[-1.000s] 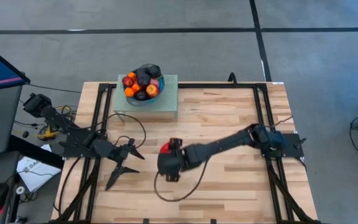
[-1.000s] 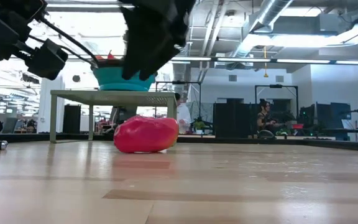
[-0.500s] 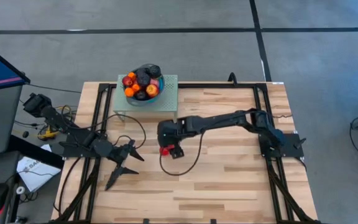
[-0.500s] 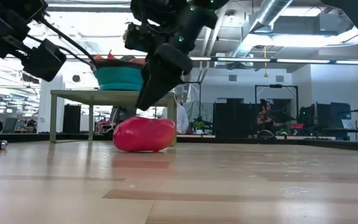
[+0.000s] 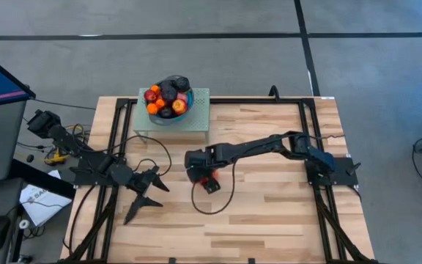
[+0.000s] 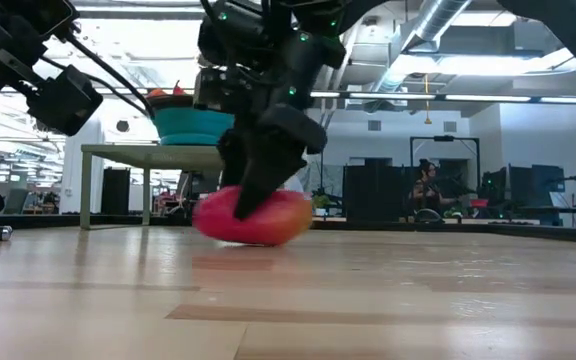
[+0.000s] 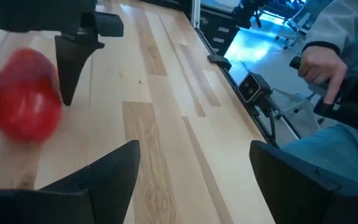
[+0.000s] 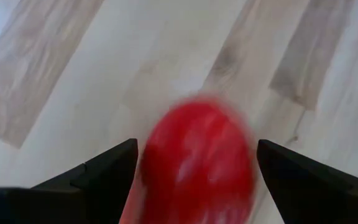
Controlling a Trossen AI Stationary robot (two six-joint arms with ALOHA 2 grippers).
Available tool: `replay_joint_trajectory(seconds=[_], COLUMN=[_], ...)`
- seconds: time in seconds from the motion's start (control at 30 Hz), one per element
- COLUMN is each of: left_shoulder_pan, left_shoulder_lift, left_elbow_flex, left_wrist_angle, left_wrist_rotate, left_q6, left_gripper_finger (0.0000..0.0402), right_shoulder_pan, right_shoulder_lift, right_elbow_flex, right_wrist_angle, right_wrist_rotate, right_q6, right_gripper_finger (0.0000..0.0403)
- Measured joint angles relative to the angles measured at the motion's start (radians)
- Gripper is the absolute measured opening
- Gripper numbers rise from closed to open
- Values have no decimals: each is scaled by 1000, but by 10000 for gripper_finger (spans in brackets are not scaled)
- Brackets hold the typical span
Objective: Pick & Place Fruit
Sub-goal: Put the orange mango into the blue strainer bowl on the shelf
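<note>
A red fruit lies on the wooden table near its middle, blurred in the right wrist view and also seen in the left wrist view. My right gripper points down over it, open, one finger on either side. More fruit is heaped in a blue bowl on a pale green stand at the far edge. My left gripper waits open at the table's left. My right gripper comes at the red fruit from above, slanting down, with a finger standing in front of the fruit's top. The fruit still rests on the table. Whether a finger touches it I cannot tell.
A black cable hangs in a loop from my right arm just near of the right gripper. The stand's legs rise behind the fruit. A person's hand shows beyond the table's edge. Bare wood lies toward the near edge.
My right gripper has swung from nearer the front edge toward the far edge, rolled its wrist and come down over the red fruit. The fruit has shifted a little toward the table's right and shows blurred now.
</note>
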Motion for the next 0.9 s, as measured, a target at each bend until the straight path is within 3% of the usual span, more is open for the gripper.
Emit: replay_joint_trajectory(seconds=[0.37,0.63,0.9], left_shoulder_pan=[0,0,0], left_shoulder_lift=[0,0,1], left_elbow_flex=[0,0,0], left_wrist_angle=[3,2,1], left_wrist_rotate=[0,0,0], left_q6=[0,0,0], left_gripper_finger=[297,297,297], right_shoulder_pan=[-18,-8,0], right_shoulder_lift=[44,39,36], right_elbow_flex=[-1,38,100], right_wrist_angle=[-34,-14,-226], right_wrist_rotate=[-8,-8,-1], right_q6=[111,261,370], right_gripper_finger=[292,292,292])
